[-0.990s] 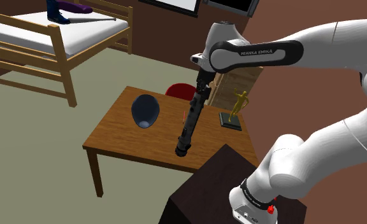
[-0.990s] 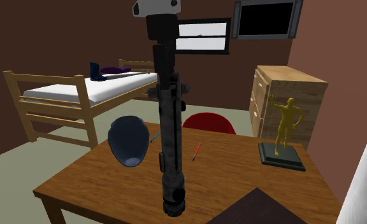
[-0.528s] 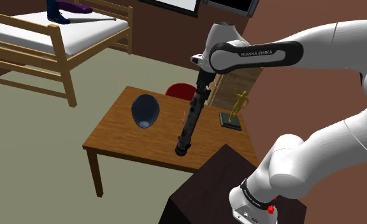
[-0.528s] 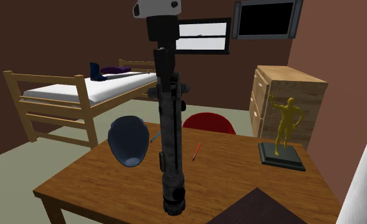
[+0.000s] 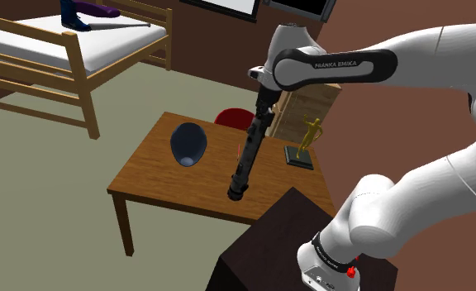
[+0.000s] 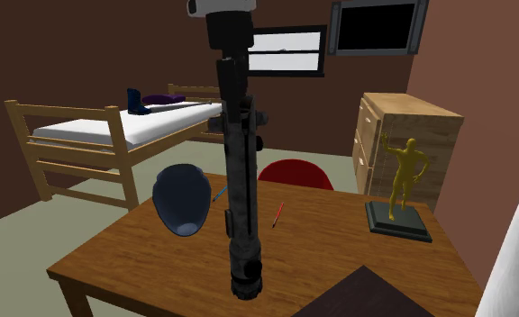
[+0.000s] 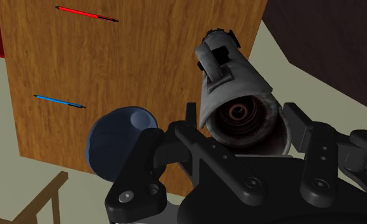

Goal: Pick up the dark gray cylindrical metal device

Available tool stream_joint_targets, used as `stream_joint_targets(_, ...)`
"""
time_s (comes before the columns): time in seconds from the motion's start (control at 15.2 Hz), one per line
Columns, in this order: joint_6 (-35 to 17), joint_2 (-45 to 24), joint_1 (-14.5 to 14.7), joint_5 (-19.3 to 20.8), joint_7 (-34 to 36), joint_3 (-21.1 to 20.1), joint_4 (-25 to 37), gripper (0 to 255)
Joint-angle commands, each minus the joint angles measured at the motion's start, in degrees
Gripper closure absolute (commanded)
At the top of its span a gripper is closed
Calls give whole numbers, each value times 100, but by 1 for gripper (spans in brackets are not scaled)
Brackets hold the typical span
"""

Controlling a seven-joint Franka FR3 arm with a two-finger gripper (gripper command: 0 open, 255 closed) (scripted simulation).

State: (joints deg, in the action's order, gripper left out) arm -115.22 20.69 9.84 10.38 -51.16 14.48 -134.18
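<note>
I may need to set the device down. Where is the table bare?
Bare: the table between bowl and the edge nearest the stand, and between red pen and statue. Crowded: bowl and blue pen sit close; the device hangs above.

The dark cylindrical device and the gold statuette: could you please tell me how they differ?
The device is a long dark grey cylinder; the statuette is a gold figure. The device hangs clasped in the gripper; the statuette stands on the table. Both are slender.
</note>
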Motion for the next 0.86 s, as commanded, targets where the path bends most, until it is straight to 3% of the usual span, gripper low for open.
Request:
stream_joint_targets(0.0,163,54,2,-5,-10,-15,122,255)
stream_joint_targets(0.79,958,164,24,-52,-65,-81,809,255)
